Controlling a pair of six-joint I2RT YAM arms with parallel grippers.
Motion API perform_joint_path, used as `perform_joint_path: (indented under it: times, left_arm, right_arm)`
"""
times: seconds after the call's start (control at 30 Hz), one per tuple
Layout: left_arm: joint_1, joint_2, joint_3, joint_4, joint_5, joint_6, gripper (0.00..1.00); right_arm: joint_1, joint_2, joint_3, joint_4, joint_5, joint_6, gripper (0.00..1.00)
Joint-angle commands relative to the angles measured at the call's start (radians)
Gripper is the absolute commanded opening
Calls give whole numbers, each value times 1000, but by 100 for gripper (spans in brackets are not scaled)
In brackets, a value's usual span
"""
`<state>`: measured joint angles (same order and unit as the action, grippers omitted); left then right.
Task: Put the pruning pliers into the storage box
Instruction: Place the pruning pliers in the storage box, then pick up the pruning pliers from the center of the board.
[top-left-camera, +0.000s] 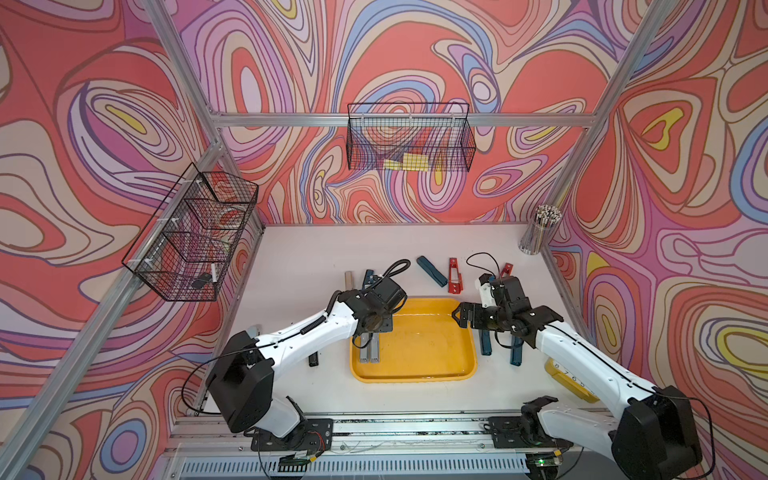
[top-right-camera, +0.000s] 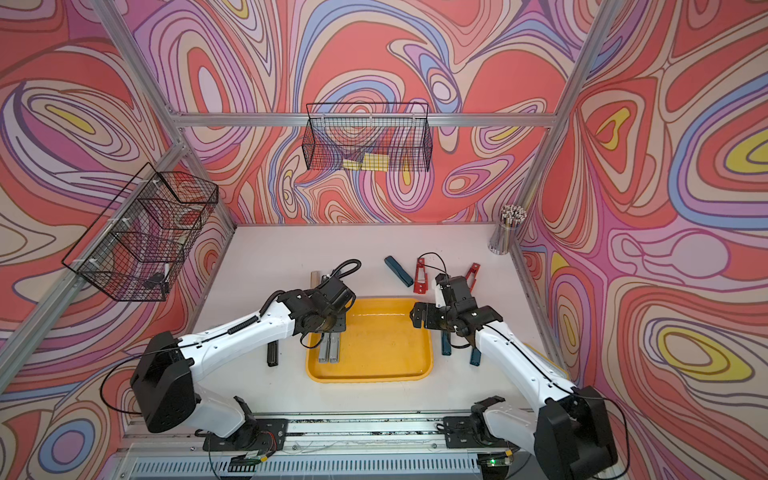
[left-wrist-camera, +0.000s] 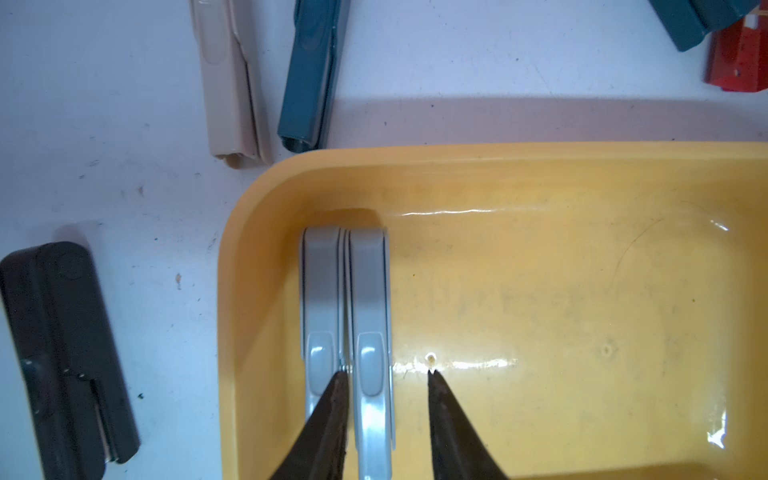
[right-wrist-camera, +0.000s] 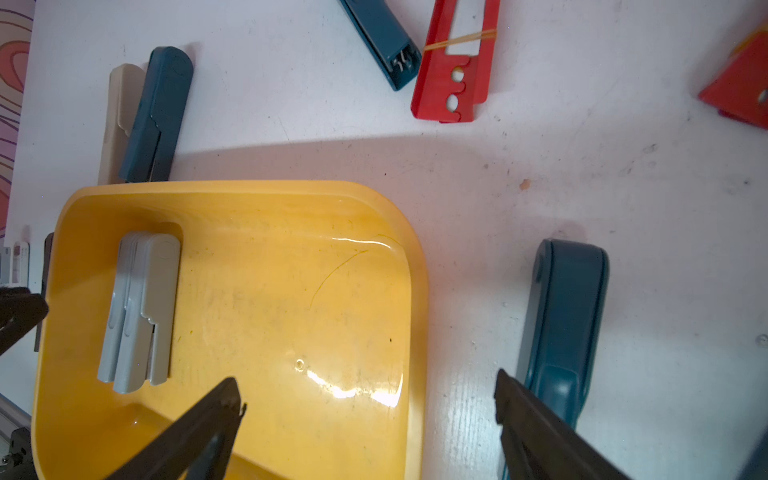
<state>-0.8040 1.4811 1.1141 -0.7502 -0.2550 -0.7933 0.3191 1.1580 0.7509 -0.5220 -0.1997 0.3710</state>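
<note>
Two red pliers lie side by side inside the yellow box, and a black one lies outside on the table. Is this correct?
Only the colour is wrong: the two pliers in the storage box are grey, not red, as the left wrist view shows. The black pliers do lie outside on the table.

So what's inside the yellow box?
Two grey pruning pliers lie side by side by one corner of the storage box. What shows of its floor looks bare. The left gripper covers part of them.
</note>
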Motion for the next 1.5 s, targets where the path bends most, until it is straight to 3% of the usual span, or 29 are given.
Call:
perform_joint_path:
  times: [0.0, 0.33, 0.57, 0.87, 1.03, 1.47]
  left_arm:
    - [-4, -54, -27, -119, -77, -19, 35]
    - [33, -204, -108, -235, -139, -135, 37]
    - [109, -262, -171, -259, -152, -169, 39]
    - [187, -302, -202, -239, -148, -128, 44]
    - [256, -315, -248, -164, -86, -76, 47]
    - [377, -271, -271, -94, -42, 23, 53]
  right_arm:
    - [-5, -31, -26, 33, -16, 20, 98]
    - [-5, -15, -33, 63, -57, 35, 98]
    - [-5, -7, -36, 66, -71, 28, 98]
    - [-5, -7, -47, 73, -83, 20, 98]
    - [-5, 3, -44, 73, -83, 20, 98]
    - [-5, 11, -43, 68, -76, 25, 98]
